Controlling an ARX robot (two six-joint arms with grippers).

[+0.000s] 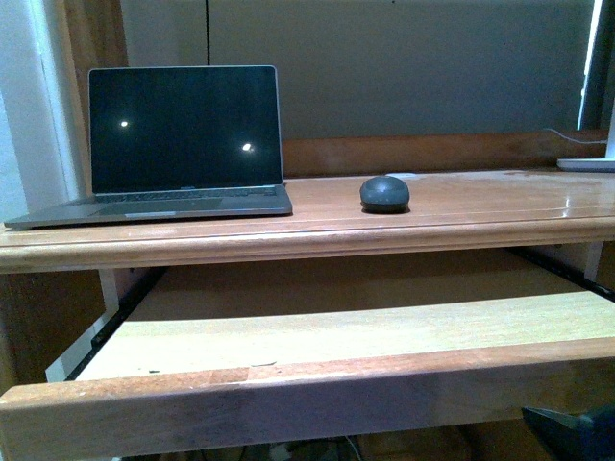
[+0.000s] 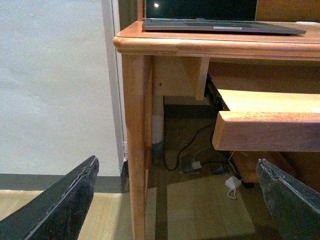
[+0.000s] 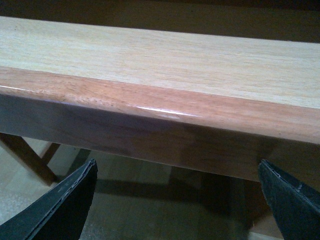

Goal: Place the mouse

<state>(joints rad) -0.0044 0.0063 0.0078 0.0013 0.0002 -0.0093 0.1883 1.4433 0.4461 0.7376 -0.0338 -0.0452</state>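
I see the mouse (image 1: pixel 384 193) resting on the desk top (image 1: pixel 461 206), just right of the laptop (image 1: pixel 183 144). Both my claws hang released and empty, well below it: the right gripper (image 3: pixel 175 205) in front of the pulled-out tray (image 3: pixel 150 65), the left gripper (image 2: pixel 175 200) beside the desk leg (image 2: pixel 136 145).

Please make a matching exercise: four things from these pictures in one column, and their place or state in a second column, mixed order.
Things:
1. mouse
2. laptop
3. pull-out shelf
4. left end effector

Place or state:
A. open, screen dark, on the left part of the desk top
B. open, holding nothing, low beside the desk leg
C. on the desk top, right of the laptop
D. drawn out below the desk top

Pairs: 1-C, 2-A, 3-D, 4-B
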